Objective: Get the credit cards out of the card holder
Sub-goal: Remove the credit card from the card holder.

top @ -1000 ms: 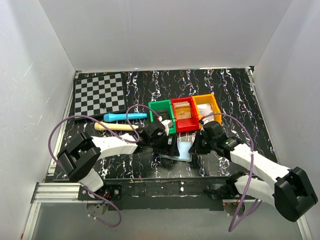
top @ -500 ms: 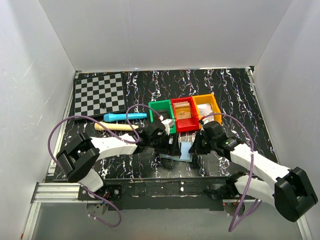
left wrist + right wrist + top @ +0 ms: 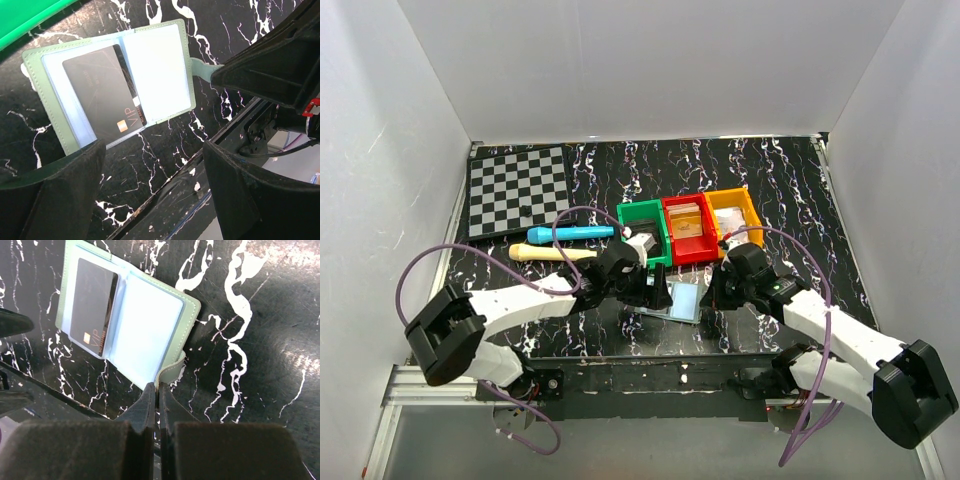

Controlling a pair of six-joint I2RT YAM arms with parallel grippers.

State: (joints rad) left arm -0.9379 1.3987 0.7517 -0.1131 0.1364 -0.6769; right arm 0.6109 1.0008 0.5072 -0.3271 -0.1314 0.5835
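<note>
The card holder (image 3: 678, 299) lies open on the black marbled table, between my two grippers. In the left wrist view its grey-green cover (image 3: 42, 92) frames two pale-blue panels, and a dark credit card (image 3: 102, 95) marked VIP sits in the left one. My left gripper (image 3: 155, 195) hangs open just above the table on the left side of the holder, with nothing between its fingers. My right gripper (image 3: 158, 392) is shut on the holder's small side tab (image 3: 171, 371). The same card (image 3: 92, 307) shows in the right wrist view.
Green (image 3: 642, 225), red (image 3: 688, 228) and orange (image 3: 732, 215) bins stand in a row just behind the holder. A blue pen-like stick (image 3: 570, 232) and a cream wooden stick (image 3: 550, 253) lie to the left, and a chessboard (image 3: 518, 190) at the back left. The table's front edge (image 3: 210, 170) runs close below the holder.
My left gripper has risen a little, and its arm has swung leftward. The holder now lies flat and open. The right gripper has kept its place.
</note>
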